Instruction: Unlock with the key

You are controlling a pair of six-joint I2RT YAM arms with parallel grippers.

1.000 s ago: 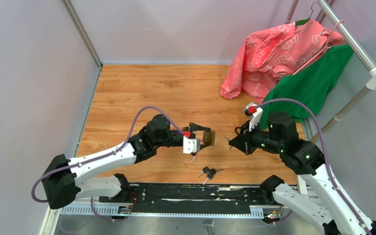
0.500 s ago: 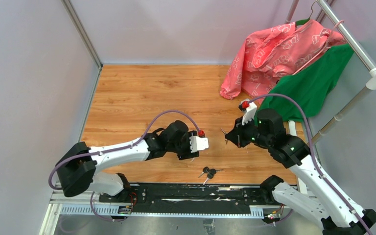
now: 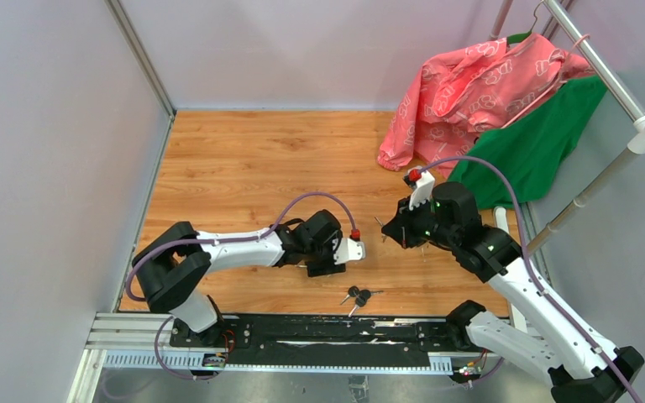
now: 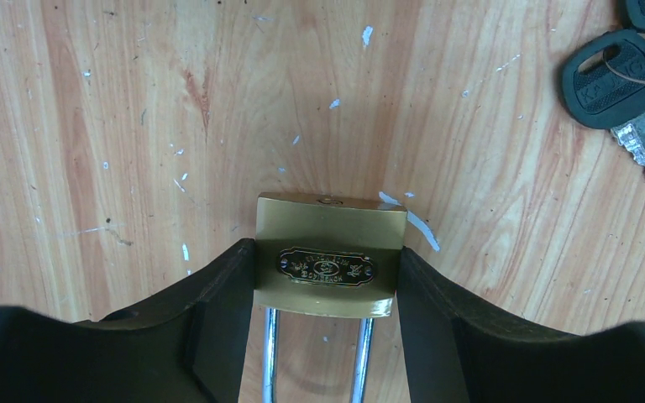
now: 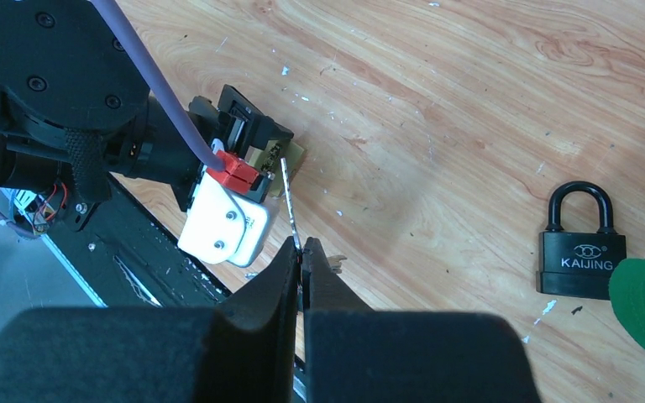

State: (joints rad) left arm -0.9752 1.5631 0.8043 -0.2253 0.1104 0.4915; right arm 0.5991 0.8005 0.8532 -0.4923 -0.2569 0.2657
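Observation:
A brass padlock point(image 4: 329, 231) sits clamped by its body between my left gripper's point(image 4: 327, 270) two black fingers, its steel shackle pointing back toward the wrist, just above the wooden table point(image 4: 134, 126). From above, my left gripper point(image 3: 329, 262) points down and hides the lock. A corner of the brass lock point(image 5: 284, 151) peeks out in the right wrist view. My right gripper point(image 5: 301, 252) is shut on a key point(image 5: 288, 197), whose thin blade sticks out toward the lock with a gap between them. Seen from above, the right gripper point(image 3: 393, 233) hovers right of the left wrist.
Spare black-headed keys point(image 3: 358, 295) lie near the front rail, also close to the lock point(image 4: 617, 80). A black padlock point(image 5: 581, 248) lies on the wood to the right. Pink cloth point(image 3: 470, 84) and green cloth point(image 3: 537, 143) hang from a rack point(image 3: 613, 75) at the back right.
My left arm has swung the padlock from facing sideways to pointing down near the table. The right gripper with the key has shifted slightly left and farther back.

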